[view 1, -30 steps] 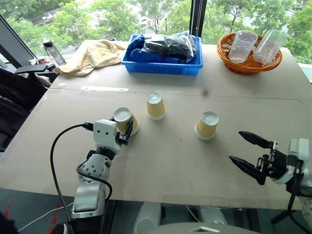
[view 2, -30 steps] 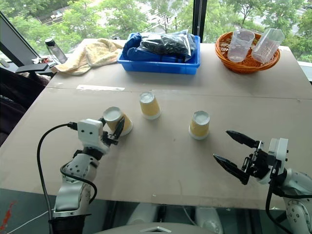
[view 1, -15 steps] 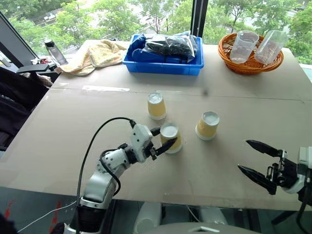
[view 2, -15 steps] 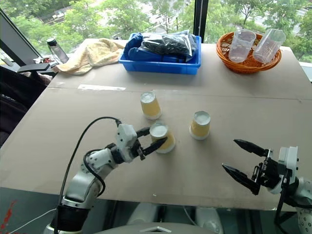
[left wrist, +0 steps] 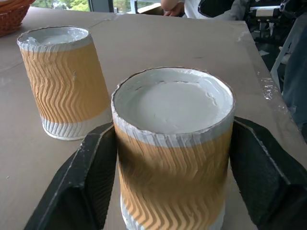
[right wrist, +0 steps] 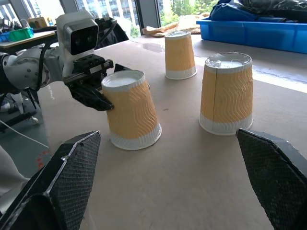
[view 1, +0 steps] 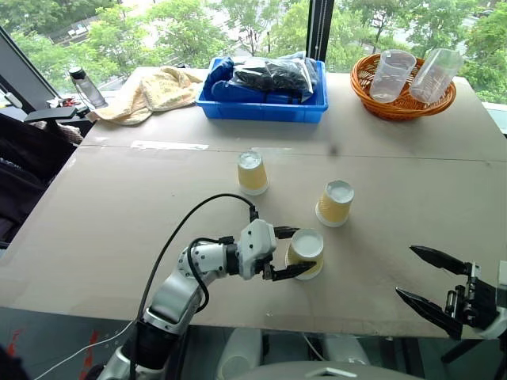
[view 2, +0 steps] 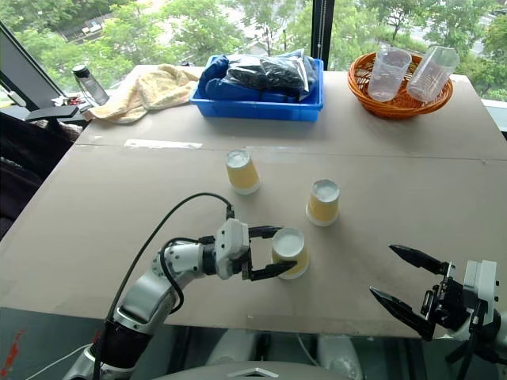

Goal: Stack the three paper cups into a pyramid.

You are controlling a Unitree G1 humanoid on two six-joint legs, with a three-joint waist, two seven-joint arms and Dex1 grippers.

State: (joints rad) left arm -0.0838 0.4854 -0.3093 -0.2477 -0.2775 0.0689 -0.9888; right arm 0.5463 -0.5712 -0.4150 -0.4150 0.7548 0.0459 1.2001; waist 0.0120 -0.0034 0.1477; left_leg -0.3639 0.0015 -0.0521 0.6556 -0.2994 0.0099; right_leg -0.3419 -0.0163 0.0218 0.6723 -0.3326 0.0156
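While the left claw (view 1: 292, 252) brackets one cup (view 1: 305, 252), two cups stand apart.

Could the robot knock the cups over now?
Maybe. The left gripper has its fingers open around the nearest paper cup, which stands upside down near the table's front edge. Pulling back crookedly could drag or tip it. That cup also stands apart from the cup behind it, so a third cup set on top might fall between them.
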